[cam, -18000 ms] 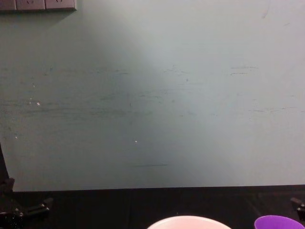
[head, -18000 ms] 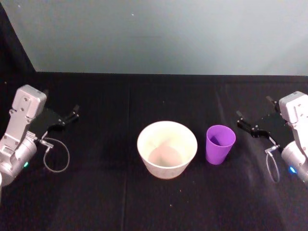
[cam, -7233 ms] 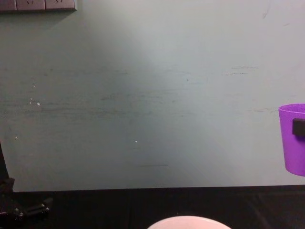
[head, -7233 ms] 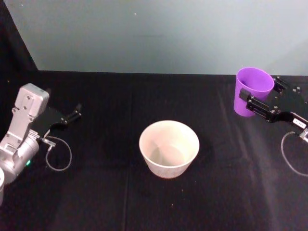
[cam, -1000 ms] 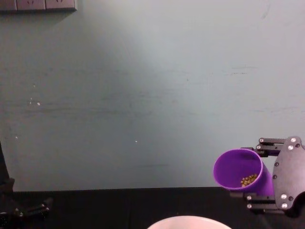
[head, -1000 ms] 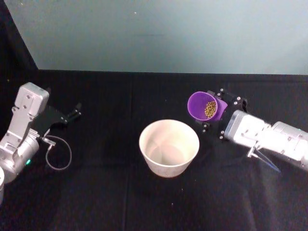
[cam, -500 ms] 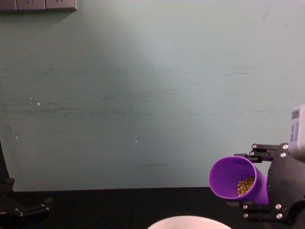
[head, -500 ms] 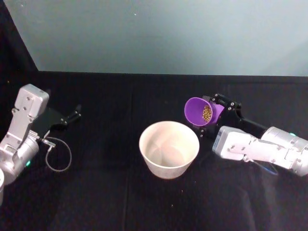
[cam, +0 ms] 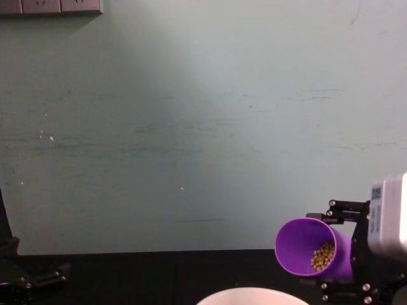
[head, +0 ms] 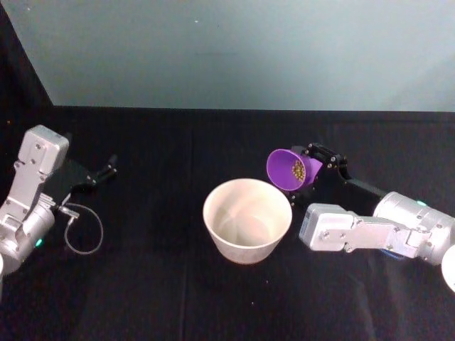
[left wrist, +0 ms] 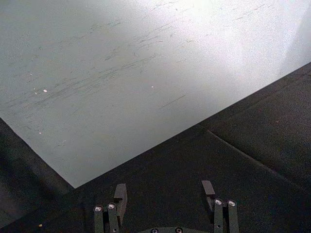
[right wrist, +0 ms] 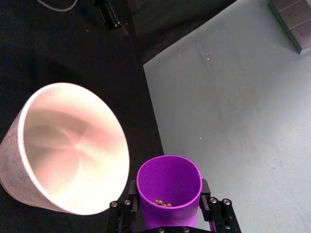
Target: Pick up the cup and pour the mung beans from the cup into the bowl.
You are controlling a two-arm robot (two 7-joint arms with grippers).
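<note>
My right gripper [head: 313, 169] is shut on the purple cup [head: 290, 169], holding it in the air tipped on its side, mouth facing left toward the bowl [head: 247, 219]. Mung beans [head: 298, 170] lie heaped inside the cup [cam: 311, 248] near its lower wall; the chest view shows the mung beans [cam: 322, 255] short of the rim. The pale bowl [right wrist: 68, 145] stands on the black table just left of and below the cup [right wrist: 168, 189], and its inside looks bare. The left gripper [head: 108, 170] rests open at the table's far left, and the left wrist view shows its fingers [left wrist: 120, 194] spread apart.
A black cloth covers the table [head: 163, 298]. A pale green wall [head: 234, 50] stands behind it. A loose cable loop [head: 84, 236] hangs from the left arm near the left edge.
The right arm has carried the cup a little left and lower, closer to the bowl's rim, and tipped it further. The beans have slid toward the mouth. The left arm stays parked.
</note>
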